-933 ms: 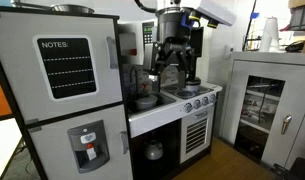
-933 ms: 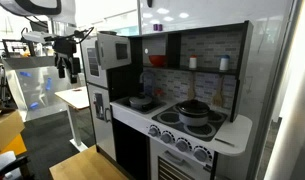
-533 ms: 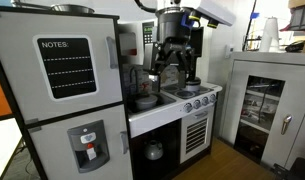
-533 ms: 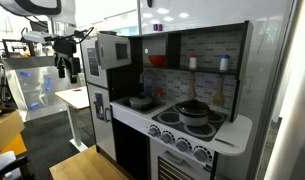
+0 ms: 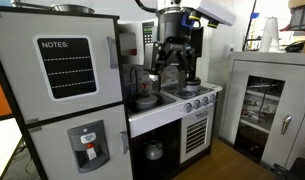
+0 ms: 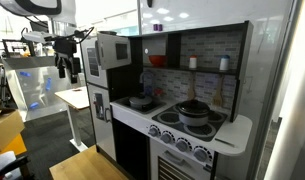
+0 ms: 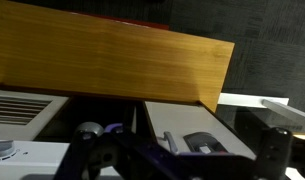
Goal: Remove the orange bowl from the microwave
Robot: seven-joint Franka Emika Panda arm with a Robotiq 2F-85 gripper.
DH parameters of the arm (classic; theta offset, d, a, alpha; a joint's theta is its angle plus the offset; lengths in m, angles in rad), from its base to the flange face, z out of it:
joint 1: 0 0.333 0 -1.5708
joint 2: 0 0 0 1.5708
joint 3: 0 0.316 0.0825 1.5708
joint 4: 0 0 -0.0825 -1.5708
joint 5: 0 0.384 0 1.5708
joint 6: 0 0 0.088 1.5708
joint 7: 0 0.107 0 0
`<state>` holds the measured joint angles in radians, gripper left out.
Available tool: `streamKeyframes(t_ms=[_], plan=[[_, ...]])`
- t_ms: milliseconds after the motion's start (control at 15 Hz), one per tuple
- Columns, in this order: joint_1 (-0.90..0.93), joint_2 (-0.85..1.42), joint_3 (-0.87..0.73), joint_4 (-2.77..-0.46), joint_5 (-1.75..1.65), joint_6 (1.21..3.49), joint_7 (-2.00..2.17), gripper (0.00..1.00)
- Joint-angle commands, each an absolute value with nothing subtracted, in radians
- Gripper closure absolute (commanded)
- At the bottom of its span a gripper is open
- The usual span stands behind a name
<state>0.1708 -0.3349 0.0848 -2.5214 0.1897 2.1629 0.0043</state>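
Observation:
The white toy microwave (image 6: 110, 52) sits at the top of the toy kitchen with its dark window door open. Its keypad panel shows in an exterior view (image 5: 146, 35). The orange bowl is visible in the microwave. My gripper (image 6: 64, 68) hangs in the air in front of the kitchen, apart from the microwave, fingers spread and empty. It also shows in an exterior view (image 5: 172, 66) and the wrist view (image 7: 182, 160).
A tall white fridge (image 5: 62, 90) with a NOTES board stands beside the kitchen. A grey pot (image 6: 192, 110) sits on the stove and a pan (image 6: 140, 101) in the sink. A white cabinet (image 5: 267, 100) stands apart. A wooden surface (image 6: 77, 98) is below the gripper.

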Motion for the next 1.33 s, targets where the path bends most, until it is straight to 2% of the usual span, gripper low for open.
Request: streamKeyframes(t_ms=[0,800,1267], plan=[[0.139,-0.339,0.072,-2.506,0.192,2.168,0.004,0.00],[0.010,-0.371,-0.060,-2.467,0.223,2.143,0.027,0.00],[-0.066,-0.368,-0.158,-2.473,0.424,2.183,0.117,0.00]])
